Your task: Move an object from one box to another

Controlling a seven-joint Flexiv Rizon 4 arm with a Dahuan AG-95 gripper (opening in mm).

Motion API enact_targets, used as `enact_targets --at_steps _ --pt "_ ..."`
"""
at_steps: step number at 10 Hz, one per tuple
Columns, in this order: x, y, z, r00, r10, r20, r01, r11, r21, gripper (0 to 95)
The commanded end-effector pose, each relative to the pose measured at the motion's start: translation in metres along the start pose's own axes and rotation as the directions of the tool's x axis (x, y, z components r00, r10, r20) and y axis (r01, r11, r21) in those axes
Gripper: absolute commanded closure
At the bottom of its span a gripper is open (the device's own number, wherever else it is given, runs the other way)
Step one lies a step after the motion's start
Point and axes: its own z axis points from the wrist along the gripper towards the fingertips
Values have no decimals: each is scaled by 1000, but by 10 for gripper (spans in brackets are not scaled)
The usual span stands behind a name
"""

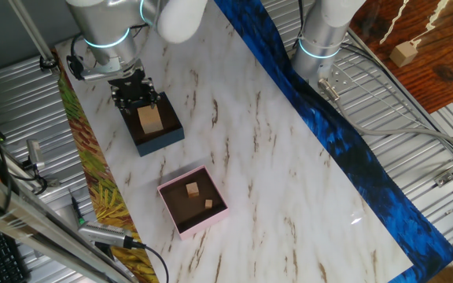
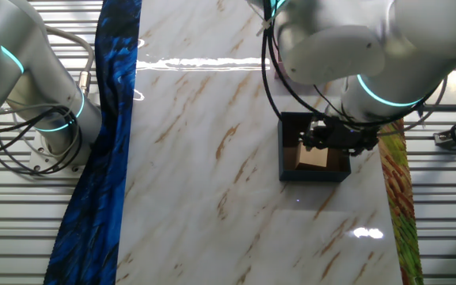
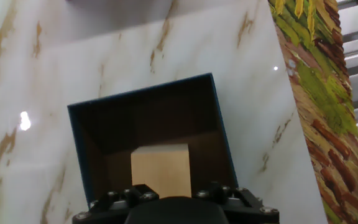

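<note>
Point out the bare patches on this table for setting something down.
Widest free marble lies between the pink box and the blue cloth strip. A narrower gap separates the pink box from the navy box. Crowded: the navy box, with the wooden block under the gripper.

White marble-look tabletop (image 1: pixel 274 141) with brown veins, glossy, catching bright glare spots. Blue patterned cloth strip (image 1: pixel 344 134) along one long edge; yellow-green leaf-print strip (image 1: pixel 93 181) along the opposite edge. Ribbed grey metal decking (image 1: pixel 415 118) around the table. Reddish wooden surface (image 1: pixel 439 55) in a far corner.
</note>
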Motion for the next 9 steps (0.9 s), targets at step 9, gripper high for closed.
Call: enact_targets --at_steps 9 --pt "-2 7 19 1000 -5 -12 5 1000 14 190"
